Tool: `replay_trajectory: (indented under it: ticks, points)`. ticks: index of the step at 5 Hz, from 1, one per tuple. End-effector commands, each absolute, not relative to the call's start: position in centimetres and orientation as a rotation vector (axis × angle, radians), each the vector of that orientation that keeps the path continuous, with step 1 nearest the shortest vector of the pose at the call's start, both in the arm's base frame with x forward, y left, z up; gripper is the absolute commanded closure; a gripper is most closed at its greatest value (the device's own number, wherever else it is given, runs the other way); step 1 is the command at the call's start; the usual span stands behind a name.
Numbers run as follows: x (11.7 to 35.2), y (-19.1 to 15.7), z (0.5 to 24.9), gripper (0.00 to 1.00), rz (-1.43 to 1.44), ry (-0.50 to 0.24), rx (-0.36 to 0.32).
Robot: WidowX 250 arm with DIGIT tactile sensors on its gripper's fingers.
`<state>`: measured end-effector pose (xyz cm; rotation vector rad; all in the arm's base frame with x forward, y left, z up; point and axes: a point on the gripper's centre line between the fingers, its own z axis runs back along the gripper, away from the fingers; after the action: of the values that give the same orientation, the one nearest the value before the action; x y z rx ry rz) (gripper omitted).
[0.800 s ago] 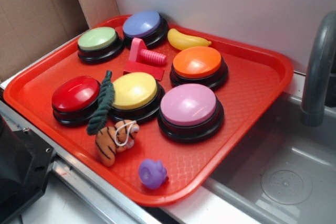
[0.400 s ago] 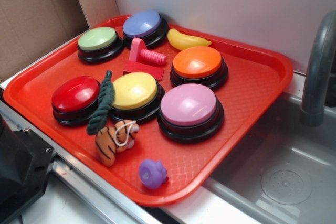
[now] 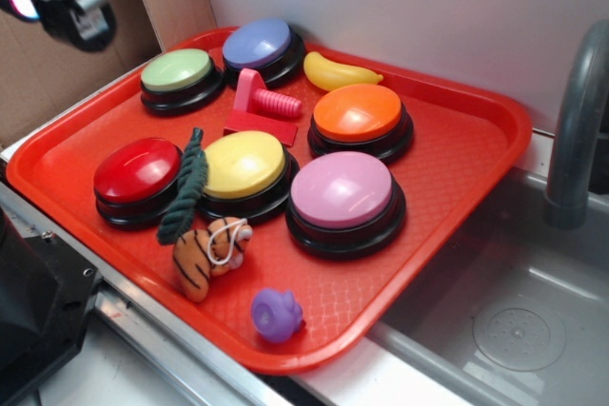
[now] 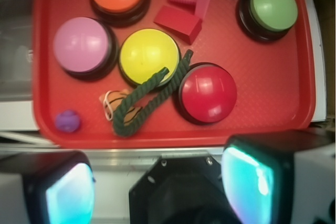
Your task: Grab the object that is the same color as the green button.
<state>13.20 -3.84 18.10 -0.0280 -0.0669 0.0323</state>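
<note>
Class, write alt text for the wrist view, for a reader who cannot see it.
From above, a red tray holds six dome buttons; a dark green braided strip lies between the yellow button and red button, overlapping a plush tiger. The green button sits top right.

Dark green ribbed strip (image 4: 149, 98), pale green button (image 4: 273, 6), red tray (image 4: 262, 119).

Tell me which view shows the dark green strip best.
The wrist view: from above, the dark green strip shows its whole looped length between the yellow button and red button. The exterior view shows the strip foreshortened from the side.
</note>
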Motion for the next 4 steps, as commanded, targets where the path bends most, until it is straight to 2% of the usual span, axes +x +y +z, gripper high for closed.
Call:
replay_trajectory:
  ticks: [1, 2, 4]
  points:
    - [15.1, -6.1, 12.8, 0.0, 0.096, -0.028, -0.033]
    - [15.7, -6.9, 9.9, 0.0, 0.189, -0.012, -0.04]
    - [15.7, -7.4, 6.8, 0.0, 0.276, 0.026, -0.022]
